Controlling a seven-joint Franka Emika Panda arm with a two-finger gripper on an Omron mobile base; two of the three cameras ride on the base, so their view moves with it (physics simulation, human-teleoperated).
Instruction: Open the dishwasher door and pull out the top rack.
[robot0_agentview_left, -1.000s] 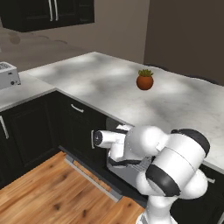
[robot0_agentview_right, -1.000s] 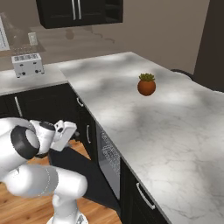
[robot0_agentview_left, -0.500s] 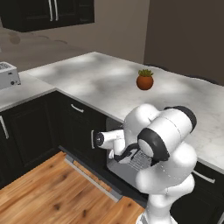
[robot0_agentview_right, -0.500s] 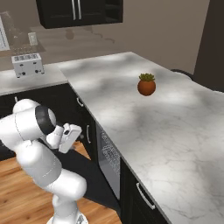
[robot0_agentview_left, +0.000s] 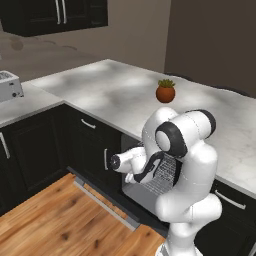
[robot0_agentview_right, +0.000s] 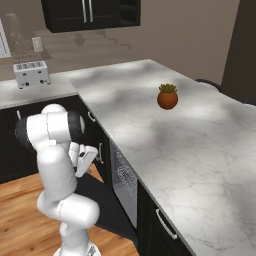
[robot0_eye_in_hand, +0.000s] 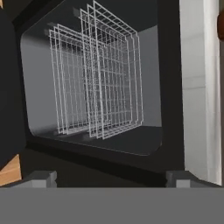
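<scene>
Dishwasher door (robot0_agentview_left: 107, 202), the wide black panel with a grey inner face and long silver bar handle, lies folded down over the wood floor.

Inside the open grey cavity the wire racks sit pushed in; the hand view is rolled sideways, and the top rack (robot0_eye_in_hand: 116, 72), a shallow basket of thin grey-white wire grid, stands nearest the white marble counter (robot0_eye_in_hand: 199, 87). The two-finger gripper (robot0_eye_in_hand: 111, 178) faces the opening, its dark tips spread wide apart with nothing between them. A terracotta potted plant (robot0_agentview_left: 165, 91) stands on the counter.
</scene>
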